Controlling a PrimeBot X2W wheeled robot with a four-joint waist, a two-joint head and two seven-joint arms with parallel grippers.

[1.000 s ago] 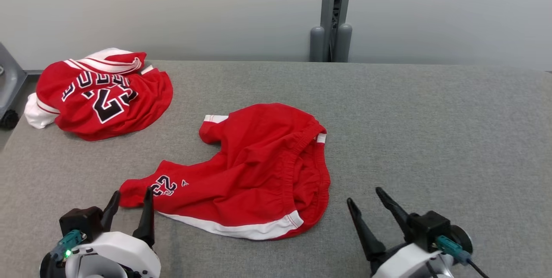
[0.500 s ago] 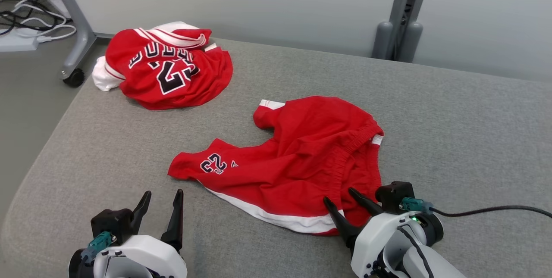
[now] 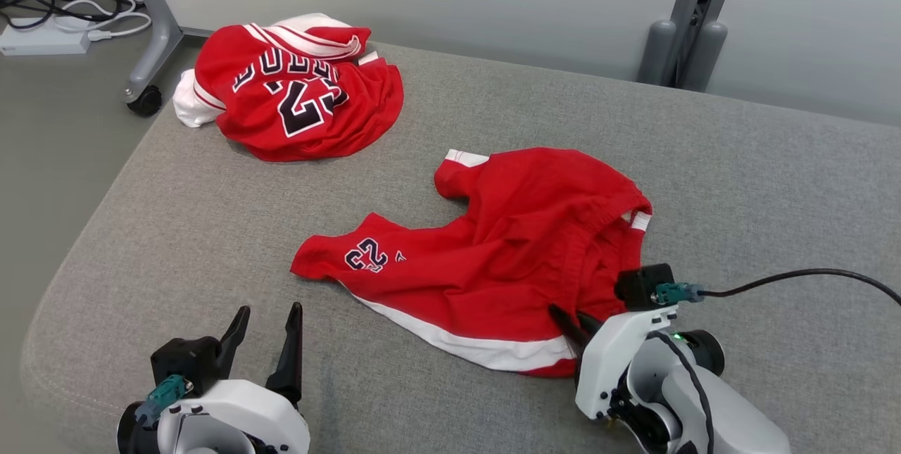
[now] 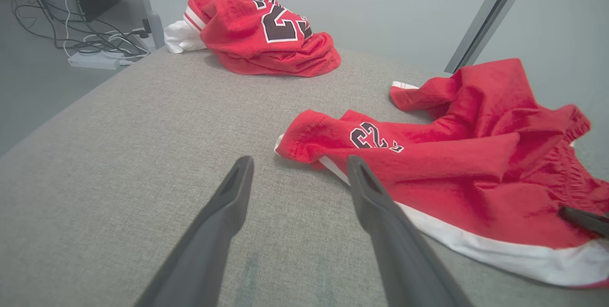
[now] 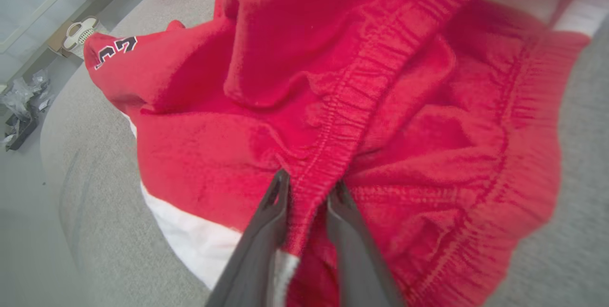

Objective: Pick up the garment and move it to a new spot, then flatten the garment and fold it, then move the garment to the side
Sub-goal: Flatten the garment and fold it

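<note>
The garment, a pair of crumpled red shorts (image 3: pixel 507 250) with a white hem and a "23" print, lies mid-surface. My right gripper (image 3: pixel 569 317) is at the near right edge of the shorts. In the right wrist view its fingers (image 5: pixel 309 181) are shut on a fold of the elastic waistband of the shorts (image 5: pixel 285 83). My left gripper (image 3: pixel 269 310) stands open at the lower left with nothing between its fingers. In the left wrist view this gripper (image 4: pixel 299 162) stops just short of the printed leg end of the shorts (image 4: pixel 452 164), not touching it.
A second red garment, a bunched jersey (image 3: pixel 295 95) with white trim, lies at the far left corner of the grey padded surface (image 3: pixel 211 229). Beyond that edge are a wheeled stand leg (image 3: pixel 151 39) and floor cables (image 3: pixel 49 10). A grey post (image 3: pixel 686 17) stands behind.
The camera has swung, shifting the whole picture. My right gripper came left and down from over the bare surface onto the near edge of the shorts and shut on the waistband. The left gripper stayed open.
</note>
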